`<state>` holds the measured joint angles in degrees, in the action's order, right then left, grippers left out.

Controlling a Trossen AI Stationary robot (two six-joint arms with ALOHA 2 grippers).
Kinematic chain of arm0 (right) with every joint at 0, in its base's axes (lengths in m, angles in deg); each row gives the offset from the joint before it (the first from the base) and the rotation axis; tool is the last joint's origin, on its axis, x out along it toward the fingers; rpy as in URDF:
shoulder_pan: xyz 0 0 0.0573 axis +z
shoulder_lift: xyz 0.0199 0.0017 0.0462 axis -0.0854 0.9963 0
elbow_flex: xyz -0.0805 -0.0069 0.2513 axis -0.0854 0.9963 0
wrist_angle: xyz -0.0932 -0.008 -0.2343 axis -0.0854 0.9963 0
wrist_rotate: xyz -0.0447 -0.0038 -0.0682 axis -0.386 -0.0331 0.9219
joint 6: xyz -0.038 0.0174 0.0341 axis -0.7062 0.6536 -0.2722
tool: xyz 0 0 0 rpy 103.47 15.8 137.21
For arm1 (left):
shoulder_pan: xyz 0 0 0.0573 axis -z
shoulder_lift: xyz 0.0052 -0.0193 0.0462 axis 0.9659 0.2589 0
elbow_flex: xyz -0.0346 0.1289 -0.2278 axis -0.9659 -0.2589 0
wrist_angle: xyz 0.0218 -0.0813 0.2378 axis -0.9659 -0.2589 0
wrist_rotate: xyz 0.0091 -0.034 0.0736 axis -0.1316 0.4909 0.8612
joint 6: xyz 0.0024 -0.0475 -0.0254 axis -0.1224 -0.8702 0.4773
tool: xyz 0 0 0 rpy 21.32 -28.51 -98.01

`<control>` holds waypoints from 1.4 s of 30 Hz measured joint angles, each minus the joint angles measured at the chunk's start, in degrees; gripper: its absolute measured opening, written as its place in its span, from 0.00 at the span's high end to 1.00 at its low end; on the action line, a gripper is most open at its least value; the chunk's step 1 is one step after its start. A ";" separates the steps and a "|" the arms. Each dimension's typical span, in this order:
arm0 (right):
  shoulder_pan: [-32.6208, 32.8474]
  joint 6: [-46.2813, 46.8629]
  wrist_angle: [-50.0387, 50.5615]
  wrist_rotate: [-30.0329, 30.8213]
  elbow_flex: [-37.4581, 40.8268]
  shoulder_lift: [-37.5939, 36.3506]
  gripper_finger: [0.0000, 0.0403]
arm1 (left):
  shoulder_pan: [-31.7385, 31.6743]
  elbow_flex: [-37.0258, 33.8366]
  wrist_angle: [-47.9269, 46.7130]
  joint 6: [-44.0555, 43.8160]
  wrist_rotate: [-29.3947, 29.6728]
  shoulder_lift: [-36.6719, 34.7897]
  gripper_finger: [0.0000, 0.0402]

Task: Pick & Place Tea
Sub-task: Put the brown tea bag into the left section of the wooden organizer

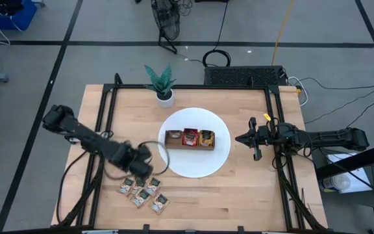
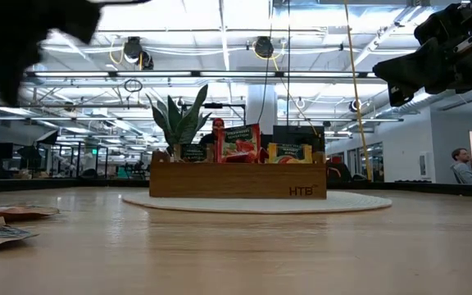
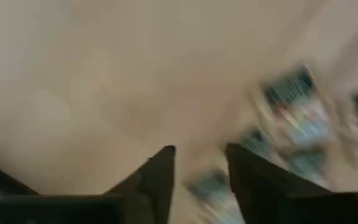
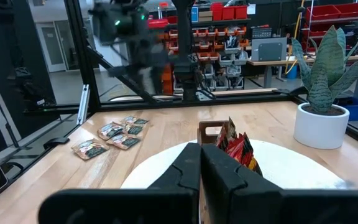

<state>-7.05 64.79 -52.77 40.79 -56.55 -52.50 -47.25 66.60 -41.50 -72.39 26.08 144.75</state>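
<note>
Because the tea sachets (image 1: 143, 191) are small, flat, foil-like squares, they are judged light, thin and somewhat slippery, with little body to resist a pinch; a hold across one free edge, or a flat nip through the middle of a sachet lying apart from its neighbours, looks the safest. The loose ones lie in a small cluster on the bare wooden table (image 1: 239, 195), near its front-left corner, some touching or overlapping, which makes a single pick harder. Other sachets already stand upright in the wooden tray (image 1: 197, 139): a red one (image 1: 191, 136) in the middle compartment and an orange-yellow one (image 1: 207, 137) in the right compartment as seen from above; the left compartment holds a sachet too. The tray rests on a round white plate (image 1: 193, 166) at the table's centre.

The left gripper (image 1: 139, 170) hangs just above the loose cluster, on the plate's side of it; its fingers stand partly apart with nothing between them, as the left wrist view shows. The right gripper (image 1: 255, 139) waits beside the plate's right edge, fingers pressed together and empty. A potted plant (image 1: 162, 83) stands behind the plate.
</note>
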 joint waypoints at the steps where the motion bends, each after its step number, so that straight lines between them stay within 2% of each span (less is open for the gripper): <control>1: -0.02 0.00 0.01 0.01 0.00 0.00 0.99 | 1.29 -1.15 1.42 -4.17 -3.69 0.02 0.59; 4: 0.00 0.00 -0.01 0.01 0.00 0.00 0.99 | 5.51 -3.71 3.16 -17.38 -13.75 0.05 0.47; 6: -0.02 0.00 -0.02 -0.01 0.00 0.00 0.99 | 9.00 -5.76 5.15 -26.00 -16.82 0.03 0.41; 11: 0.00 0.00 -0.02 0.01 0.00 0.00 0.99 | 16.59 -10.91 13.31 -41.50 -18.65 0.04 0.34; 16: 0.00 0.00 -0.02 0.01 0.00 -0.02 0.99 | 21.00 -15.68 17.32 -49.76 -18.60 0.04 0.36; 26: -0.01 0.00 0.00 0.00 0.00 -0.01 0.99 | 22.32 -26.47 36.23 -51.90 -16.58 -0.28 0.41; 34: -0.02 0.00 0.09 -0.01 0.00 -0.02 0.99 | 22.38 -27.54 36.52 -47.51 -16.64 -0.26 0.41; 42: -0.01 -0.01 0.01 0.01 0.00 -0.02 0.99 | 22.24 -27.83 36.39 -47.50 -14.78 -1.10 0.41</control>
<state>-7.06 64.79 -52.76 40.80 -56.55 -52.52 -25.01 38.77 -5.11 -119.90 11.30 143.65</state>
